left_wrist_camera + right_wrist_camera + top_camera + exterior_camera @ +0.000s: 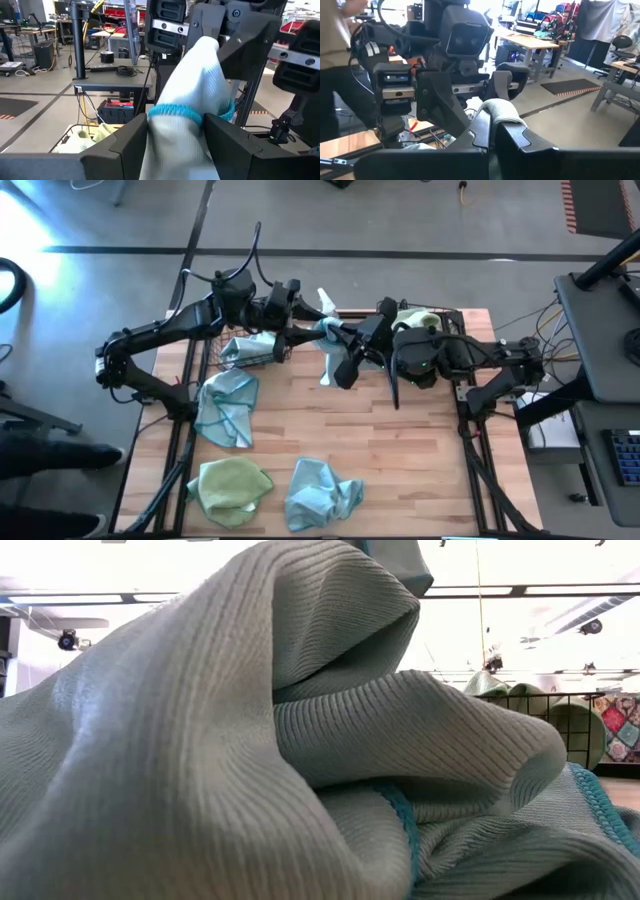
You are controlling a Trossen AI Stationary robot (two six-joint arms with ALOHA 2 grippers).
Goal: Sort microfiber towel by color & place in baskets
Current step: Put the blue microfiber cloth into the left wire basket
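The light blue towel (328, 330) hangs in the air at the back middle of the table, between my two claws. My right gripper (338, 332) is pinched tight on it. My left gripper (300, 305) is part open with the cloth between its fingers (not squeezing yet). I should close left firmly before right lets go.

I count four blue towels, two yellow-green towels and two baskets (215, 345).

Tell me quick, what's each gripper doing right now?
Left gripper: open, fingers either side of the light blue towel.
Right gripper: shut on the same towel.
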